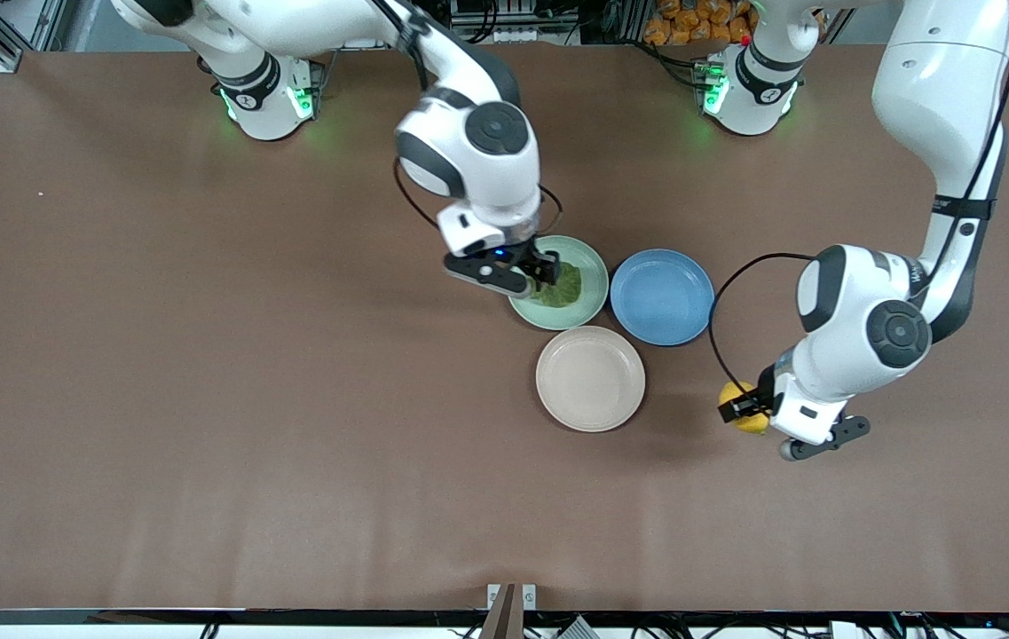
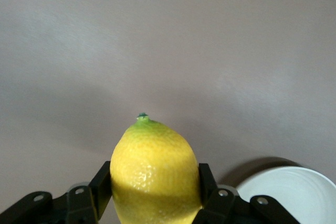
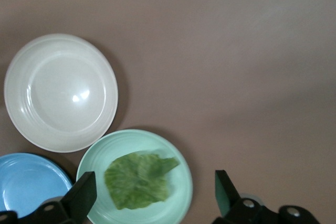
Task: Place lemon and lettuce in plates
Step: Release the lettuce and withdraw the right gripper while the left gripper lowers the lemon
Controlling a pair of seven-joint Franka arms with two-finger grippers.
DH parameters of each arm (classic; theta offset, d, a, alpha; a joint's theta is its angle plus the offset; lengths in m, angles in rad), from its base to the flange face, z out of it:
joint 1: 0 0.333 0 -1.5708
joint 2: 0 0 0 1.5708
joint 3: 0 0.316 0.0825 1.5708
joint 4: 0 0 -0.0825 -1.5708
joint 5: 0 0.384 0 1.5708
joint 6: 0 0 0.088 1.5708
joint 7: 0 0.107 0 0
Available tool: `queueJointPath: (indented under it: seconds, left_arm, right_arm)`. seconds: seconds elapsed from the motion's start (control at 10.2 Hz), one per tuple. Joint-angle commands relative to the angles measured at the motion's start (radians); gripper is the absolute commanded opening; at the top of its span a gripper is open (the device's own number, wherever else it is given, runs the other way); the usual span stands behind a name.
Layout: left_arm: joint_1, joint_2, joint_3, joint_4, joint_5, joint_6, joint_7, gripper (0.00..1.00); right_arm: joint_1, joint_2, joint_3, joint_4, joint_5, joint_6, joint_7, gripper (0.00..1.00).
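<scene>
Under left gripper (image 2: 155,195), lemon (image 2: 155,174) btm cut off.

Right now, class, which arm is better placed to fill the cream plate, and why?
The left arm: its claw is shut on the lemon, close to the cream plate. The right claw is open over the lettuce.

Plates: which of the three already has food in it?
The pale mint green plate, with the lettuce lying in it under the right gripper. The blue plate and beige-cream plate hold nothing.
</scene>
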Motion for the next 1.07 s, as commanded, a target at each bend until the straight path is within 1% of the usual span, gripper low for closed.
queueJointPath:
  seconds: [0.0,0.2,0.39,0.49,0.59,0.68,0.78,0.88,0.98]
  left_arm:
    - [-0.062,0.025,0.003,0.034,-0.019,0.006,-0.065,0.00]
    - [-0.148,0.052,0.009,0.039,-0.012,0.043,-0.180,0.00]
    - [-0.237,0.109,0.015,0.057,-0.006,0.095,-0.283,0.00]
    - [-0.285,0.120,0.033,0.057,0.013,0.102,-0.330,0.00]
    - [-0.314,0.132,0.044,0.057,0.017,0.102,-0.354,0.00]
    - [-0.320,0.143,0.047,0.057,0.021,0.103,-0.355,0.00]
    - [-0.320,0.148,0.047,0.057,0.027,0.106,-0.345,0.40]
    - [-0.322,0.146,0.047,0.056,0.049,0.106,-0.349,0.99]
    - [-0.317,0.137,0.047,0.056,0.059,0.106,-0.354,1.00]
  right_arm:
    - [-0.127,-0.174,0.022,-0.047,0.124,-0.107,-0.243,1.00]
    - [-0.227,-0.257,-0.007,-0.050,0.145,-0.190,-0.467,1.00]
    - [-0.337,-0.356,-0.024,-0.051,0.167,-0.257,-0.583,1.00]
    - [-0.388,-0.393,-0.037,-0.051,0.182,-0.282,-0.679,1.00]
    - [-0.446,-0.425,-0.050,-0.053,0.201,-0.310,-0.824,1.00]
    - [-0.496,-0.439,-0.054,-0.051,0.201,-0.339,-0.915,1.00]
    - [-0.502,-0.451,-0.091,-0.051,0.201,-0.345,-0.937,1.00]
    - [-0.502,-0.457,-0.129,-0.050,0.201,-0.347,-0.986,1.00]
    - [-0.504,-0.468,-0.172,-0.050,0.201,-0.351,-1.079,1.00]
